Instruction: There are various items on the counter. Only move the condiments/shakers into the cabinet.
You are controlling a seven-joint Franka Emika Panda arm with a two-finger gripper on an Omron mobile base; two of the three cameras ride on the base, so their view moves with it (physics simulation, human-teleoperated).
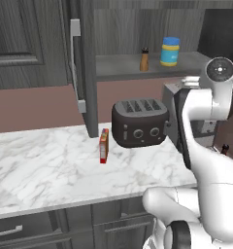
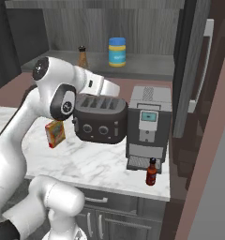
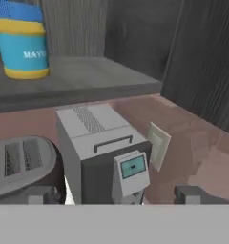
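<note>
The small brown shaker (image 1: 144, 59) (image 2: 82, 57) and the blue-lidded jar (image 1: 170, 51) (image 2: 116, 51) (image 3: 22, 40) stand on the grey shelf (image 1: 118, 66) (image 3: 92, 81) of the open cabinet. The dark red bottle (image 2: 152, 172) (image 1: 225, 148) stands on the counter (image 1: 50, 165) in front of the coffee machine, near the right edge. The red-orange box (image 1: 104, 146) (image 2: 55, 132) is upright left of the toaster. My gripper (image 3: 116, 195) hangs open and empty above the toaster and coffee machine, just below and in front of the shelf.
A dark toaster (image 1: 139, 121) (image 2: 99, 121) and a grey coffee machine (image 2: 148, 124) (image 3: 104, 152) stand side by side under the shelf. The cabinet door (image 1: 83, 68) stands open to the left, its silver handle (image 1: 75, 63) facing out. Another tall door (image 2: 198, 70) is at the right.
</note>
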